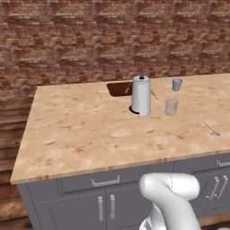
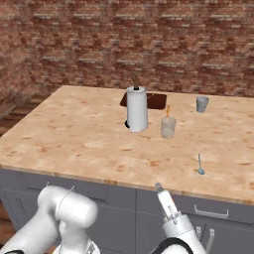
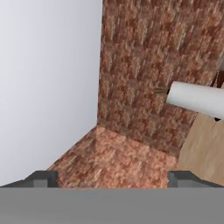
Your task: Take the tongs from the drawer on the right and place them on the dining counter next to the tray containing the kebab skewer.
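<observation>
The dining counter (image 1: pixel 81 130) (image 2: pixel 74 134) is a peach speckled island top on grey cabinets. At its far side lies the dark reddish-brown tray (image 1: pixel 117 89) (image 2: pixel 157 101), partly hidden behind an upright paper-towel roll (image 1: pixel 141 95) (image 2: pixel 137 109). The thin brownish kebab skewer (image 1: pixel 154 95) (image 2: pixel 167 110) lies on the tray. My gripper (image 2: pixel 159 187) sits low in front of the counter's near edge, pointing up toward it. In the hand view its fingertips (image 3: pixel 41 179) stand far apart, open, with nothing between them. The drawer and the tongs are out of view.
A blue-grey cup (image 1: pixel 177 84) (image 2: pixel 202 104) and a clear glass (image 1: pixel 171 106) (image 2: pixel 168 127) stand right of the roll. A silver spoon (image 1: pixel 211 129) (image 2: pixel 200 164) lies nearer the right front. Drawer fronts with silver handles (image 1: pixel 105 181) run under the counter edge. A brick wall stands behind.
</observation>
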Tool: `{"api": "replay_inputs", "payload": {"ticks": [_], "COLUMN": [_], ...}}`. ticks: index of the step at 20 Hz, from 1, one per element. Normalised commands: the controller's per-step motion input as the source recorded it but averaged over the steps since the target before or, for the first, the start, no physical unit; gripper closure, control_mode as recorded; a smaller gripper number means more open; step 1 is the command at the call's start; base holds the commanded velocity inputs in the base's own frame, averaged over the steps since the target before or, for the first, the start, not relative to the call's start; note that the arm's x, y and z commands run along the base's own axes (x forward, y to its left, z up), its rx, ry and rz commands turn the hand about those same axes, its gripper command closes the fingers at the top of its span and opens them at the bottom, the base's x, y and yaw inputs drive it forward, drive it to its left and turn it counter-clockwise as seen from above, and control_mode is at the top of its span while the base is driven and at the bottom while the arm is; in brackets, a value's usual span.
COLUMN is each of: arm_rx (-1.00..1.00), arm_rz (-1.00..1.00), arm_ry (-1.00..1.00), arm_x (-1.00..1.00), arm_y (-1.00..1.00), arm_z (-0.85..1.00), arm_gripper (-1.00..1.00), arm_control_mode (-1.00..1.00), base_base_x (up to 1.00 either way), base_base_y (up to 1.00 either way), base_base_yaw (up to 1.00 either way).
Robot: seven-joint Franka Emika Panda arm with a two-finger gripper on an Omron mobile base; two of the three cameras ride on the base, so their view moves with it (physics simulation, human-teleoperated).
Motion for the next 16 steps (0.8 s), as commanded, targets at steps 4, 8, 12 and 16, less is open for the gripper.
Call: {"api": "replay_inputs", "payload": {"ticks": [4, 8, 12, 16], "arm_rx": [0.03, 0.06, 0.02, 0.00], "arm_rz": [0.00, 0.00, 0.00, 0.00], "arm_ry": [-0.09, 0.00, 0.06, 0.03], "arm_x": [0.00, 0.00, 0.00, -0.06], "arm_y": [-0.52, -0.61, -0.49, -0.22], "arm_z": [-0.30, -0.22, -0.26, -0.41], "arm_gripper": [-1.00, -1.00, -1.00, -1.00], "arm_control_mode": [-1.00, -1.00, -1.00, -1.00], "base_base_x": [0.00, 0.00, 0.00, 0.00], "base_base_y": [0.00, 0.00, 0.00, 0.00], "base_base_yaw": [0.00, 0.00, 0.00, 0.00]}}
